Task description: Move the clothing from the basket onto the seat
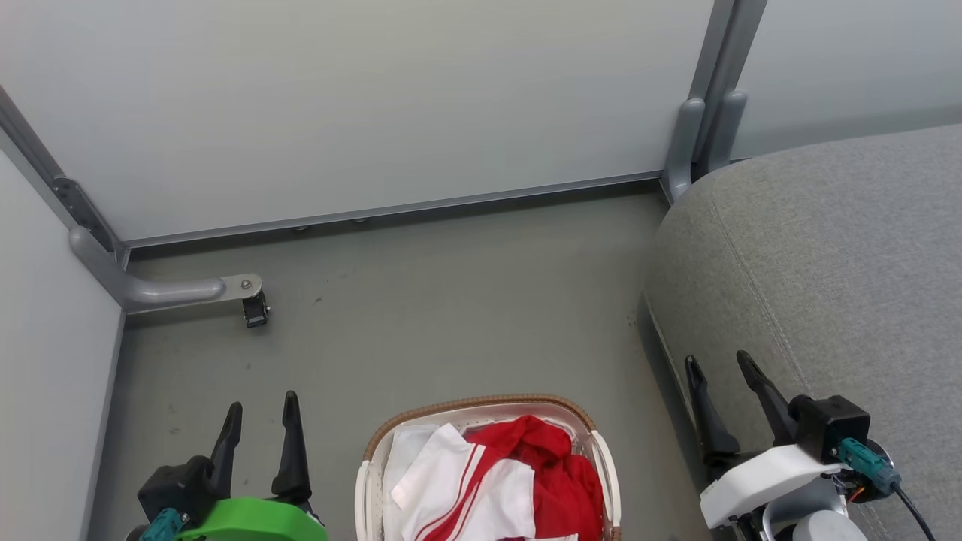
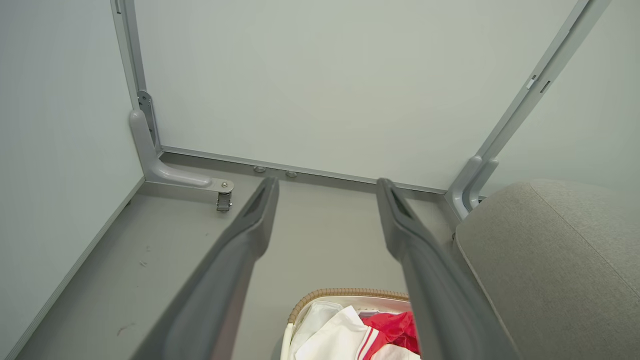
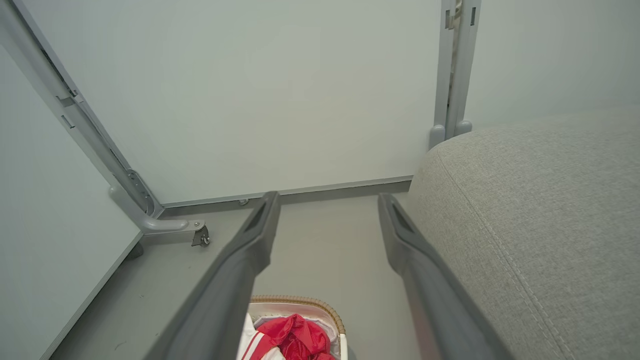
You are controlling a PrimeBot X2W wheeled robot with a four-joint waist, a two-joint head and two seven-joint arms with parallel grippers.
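- Your left gripper (image 1: 263, 403) hangs over the grey floor (image 1: 451, 300) just left of the basket (image 1: 481, 403), its two dark fingers spread wide and holding nothing.
- Your right gripper (image 1: 717, 360) sits on the basket's other side, in front of the near edge of the seat (image 1: 827, 263) as the head view frames it. Its jaws are equally wide, with nothing between them.
- The clothing (image 1: 541, 466) lies heaped inside the basket, on the floor between the two grippers. Red fabric is bunched toward the seat side and a white panel with red stripes is folded across the other. None of it is on the seat yet.
- Expect light, limp jersey: it should drape and trail from wherever you pinch it, and one garment may drag the other up with it.
- The raised red fold (image 1: 537, 432) toward the basket's far side looks the best hold, since it stands proud of the pile and lets the fingers close deep without scraping plastic.
- Keep clear of the plain white cloth (image 1: 406, 451) at the basket's left edge. It appears to be the liner, and catching it could lift the basket too.
- The seat stands just beside the basket and higher, so lift well up before swinging across, or the hanging tail may snag the basket's edge.
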